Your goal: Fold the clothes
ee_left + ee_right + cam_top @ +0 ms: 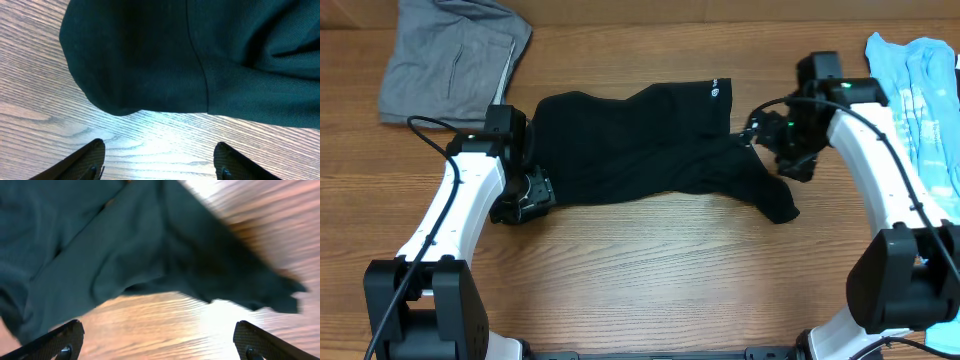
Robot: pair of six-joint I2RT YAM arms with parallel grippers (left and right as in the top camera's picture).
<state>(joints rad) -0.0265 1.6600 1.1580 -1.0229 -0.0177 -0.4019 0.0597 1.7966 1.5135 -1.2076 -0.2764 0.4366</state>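
The black T-shirt (640, 145) lies crumpled across the middle of the wooden table, with a small white round logo (716, 89) at its upper right and one sleeve trailing to the lower right. My left gripper (525, 195) is open and empty at the shirt's lower left corner; the left wrist view shows the shirt's rounded edge (150, 60) just beyond the open fingers (159, 160). My right gripper (760, 132) is open and empty at the shirt's right edge; the right wrist view shows black fabric (125, 250) ahead of the spread fingers (160, 342).
A grey folded garment (450, 60) lies at the back left. A light blue printed shirt (925, 90) lies at the right edge. Bare wood runs along the table's front.
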